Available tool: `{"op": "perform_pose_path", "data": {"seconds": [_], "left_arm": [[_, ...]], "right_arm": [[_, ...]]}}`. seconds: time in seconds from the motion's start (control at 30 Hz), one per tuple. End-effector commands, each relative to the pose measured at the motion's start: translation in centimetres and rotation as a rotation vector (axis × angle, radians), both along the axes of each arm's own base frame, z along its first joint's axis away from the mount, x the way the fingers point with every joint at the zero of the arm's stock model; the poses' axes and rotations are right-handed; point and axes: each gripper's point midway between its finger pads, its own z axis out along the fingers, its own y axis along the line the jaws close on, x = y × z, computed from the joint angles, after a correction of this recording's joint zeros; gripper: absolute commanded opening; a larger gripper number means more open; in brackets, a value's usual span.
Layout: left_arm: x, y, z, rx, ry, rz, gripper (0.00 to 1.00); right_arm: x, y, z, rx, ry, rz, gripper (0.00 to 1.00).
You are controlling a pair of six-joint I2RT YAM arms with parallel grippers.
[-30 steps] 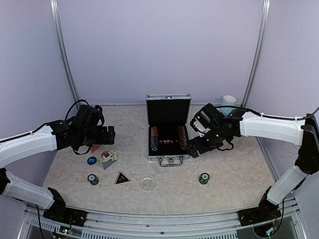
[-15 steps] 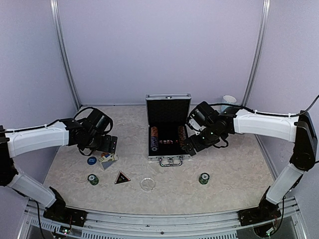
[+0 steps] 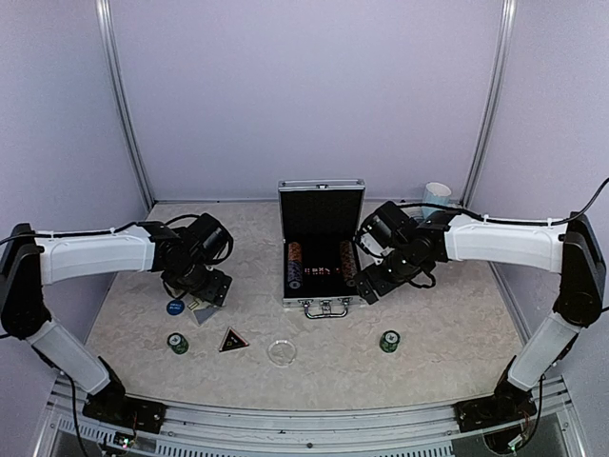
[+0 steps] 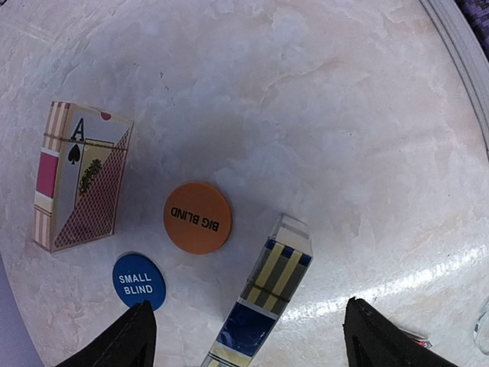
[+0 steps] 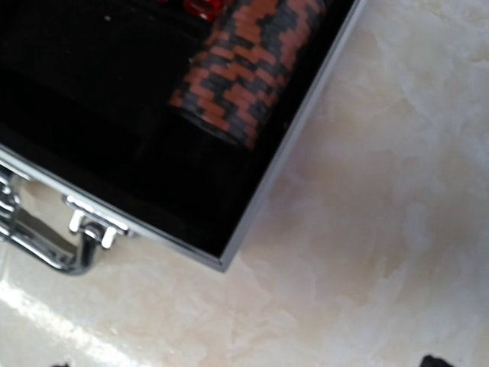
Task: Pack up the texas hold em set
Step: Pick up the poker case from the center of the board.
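The silver briefcase (image 3: 322,211) stands open at the table's middle, with chip rows (image 3: 295,265) inside. My left gripper (image 3: 207,288) is open, low over the blue card deck (image 4: 267,294), which lies between its fingertips (image 4: 126,340). Beside it lie the red deck (image 4: 80,176), the orange disc (image 4: 197,217) and the blue disc (image 4: 139,280). My right gripper (image 3: 369,286) is open and empty at the case's front right corner (image 5: 289,141), near an orange-and-black chip row (image 5: 248,69). The black triangle (image 3: 233,340), clear disc (image 3: 281,352) and two green chip stacks (image 3: 178,343) (image 3: 389,341) lie in front.
A light-blue mug (image 3: 437,195) stands at the back right by the wall. The case's chrome handle (image 5: 53,245) sticks out toward the front. Pale lavender walls close in the table on three sides.
My left gripper has swung right and down over the decks and discs. My right gripper has stayed by the case's right front corner.
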Motion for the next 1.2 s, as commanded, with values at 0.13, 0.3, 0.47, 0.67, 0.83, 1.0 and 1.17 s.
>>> {"op": "perform_pose_path", "data": {"seconds": [0.13,0.3,0.47,0.67,0.83,1.0,1.17], "left_arm": [[0.1,0.2,-1.6,0.055,0.084,-0.032,0.81],[0.3,-0.1,-2.0,0.03,0.102,-0.039,0.74],[0.0,-0.2,-2.7,0.03,0.123,-0.047,0.64],[-0.2,0.0,-3.3,0.014,0.146,-0.039,0.54],[-0.1,0.4,-3.5,0.012,0.149,-0.027,0.48],[-0.1,0.6,-3.6,0.012,0.151,-0.019,0.42],[-0.1,0.6,-3.8,0.009,0.159,-0.018,0.35]], "right_arm": [[-0.2,-0.4,1.3,0.0,-0.058,0.017,0.99],[-0.3,-0.7,1.2,-0.005,-0.059,0.014,0.99],[-0.3,-0.9,1.2,-0.011,-0.06,0.007,0.99],[-0.3,-1.0,1.5,-0.006,-0.064,0.002,0.99],[-0.2,-1.0,1.8,-0.007,-0.071,0.0,0.99],[-0.2,-1.0,1.8,-0.005,-0.07,0.0,0.99],[-0.2,-1.0,1.7,-0.006,-0.07,0.001,0.99]]}}
